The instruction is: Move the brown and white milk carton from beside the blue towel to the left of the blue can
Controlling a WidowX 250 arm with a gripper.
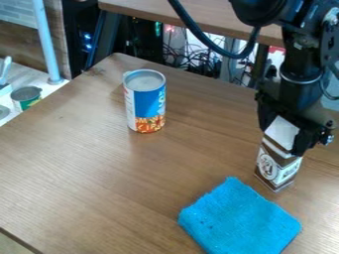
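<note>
At the right, my black gripper point(283, 136) hangs down over the table, shut on the upper part of a brown and white carton point(275, 166). One finger is on each side of the carton, which stands about upright with its base at or close to the tabletop; I cannot tell whether it touches. Just in front and to the left of the carton, a blue cloth point(238, 218) lies flat. A can point(145, 101) with a blue, white and orange label stands upright left of centre, well apart from the gripper.
The brown wooden table point(86, 163) has its back edge near the cables point(195, 59). Behind at the left, a green-labelled can point(27, 97) rests on a lower light surface beside a pale blue pole point(46, 39). Another tabletop point(159, 9) crosses the back.
</note>
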